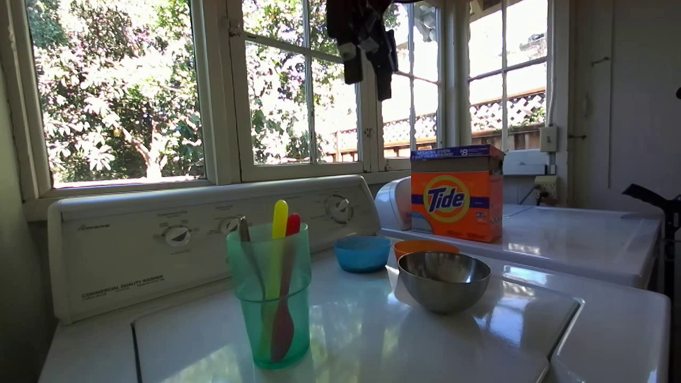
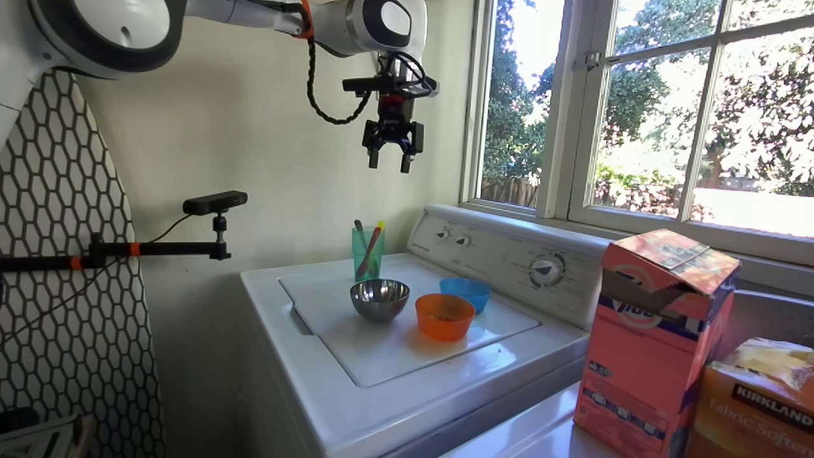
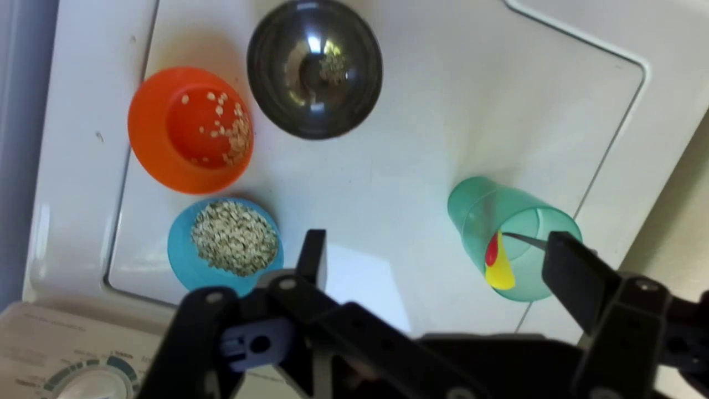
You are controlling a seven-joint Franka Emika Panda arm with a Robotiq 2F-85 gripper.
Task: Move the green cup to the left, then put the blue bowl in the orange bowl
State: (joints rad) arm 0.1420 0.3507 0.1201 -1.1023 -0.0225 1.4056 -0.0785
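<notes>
two fingers (image 2: 373,158) apart, empty, the gripper (image 2: 389,163) high over the washer (image 2: 381,350), cup (image 1: 272,303) upright well apart from blue bowl (image 1: 363,257) and orange bowl (image 2: 444,326): cup-shifting's the likely step, so next, line up and descend!

Laundry room, white washer (image 2: 388,353) with a dial panel (image 2: 499,251) below the robot's fingers (image 2: 373,158), Tide box (image 1: 456,207) and fabric softener box (image 2: 750,423) lower than them, well apart

Daylight entered through windows (image 1: 310,96); foliage (image 2: 757,121) outside partly burned white. Indoors looked dim. Glare streaked tabletop (image 1: 351,330); orange bowl (image 2: 445,327) cast tinted shadow. Wrist view looked soft.
</notes>
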